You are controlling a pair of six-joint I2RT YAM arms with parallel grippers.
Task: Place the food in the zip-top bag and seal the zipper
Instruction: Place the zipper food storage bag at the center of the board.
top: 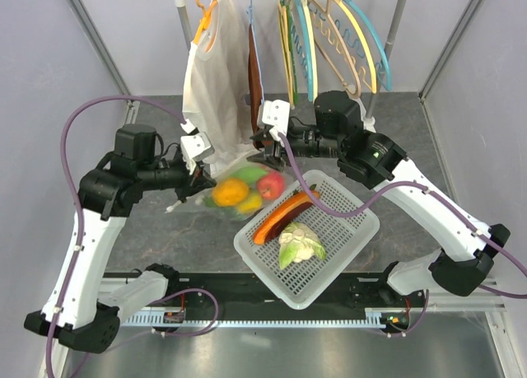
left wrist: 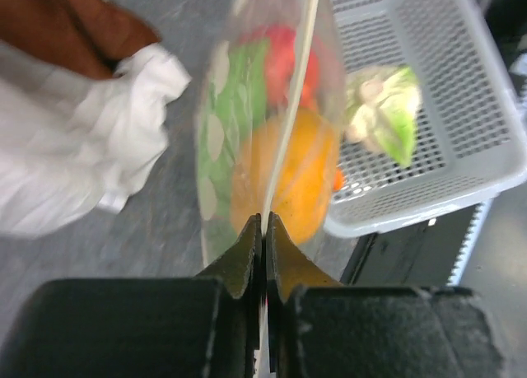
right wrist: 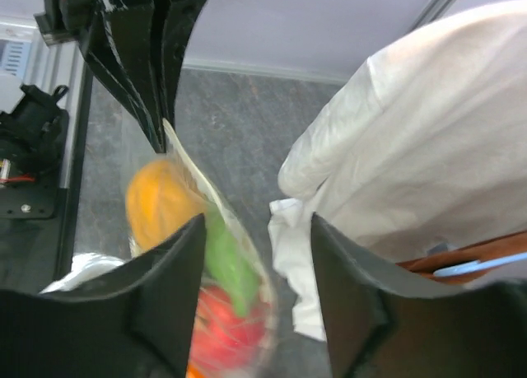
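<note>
The zip-top bag (top: pixel 239 189) hangs above the table, lifted at its left end, with an orange pepper (top: pixel 230 191), a green piece (top: pixel 251 175), a yellow piece and a red apple (top: pixel 270 185) inside. My left gripper (top: pixel 200 177) is shut on the zipper strip (left wrist: pixel 288 123) at the bag's left end, as the left wrist view (left wrist: pixel 265 221) shows. My right gripper (top: pixel 263 151) is open by the bag's other end; in its wrist view (right wrist: pixel 257 223) the bag (right wrist: pixel 210 254) passes by its left finger, and no grip shows. Cauliflower (top: pixel 300 245) and a long orange piece (top: pixel 282 217) lie in the basket.
The white lattice basket (top: pixel 346 221) stands right of the bag, close under it. A white garment (top: pixel 216 73) hangs from the rail at the back, its hem near the right gripper (right wrist: pixel 395 147). Several hangers (top: pixel 338 40) hang beside it.
</note>
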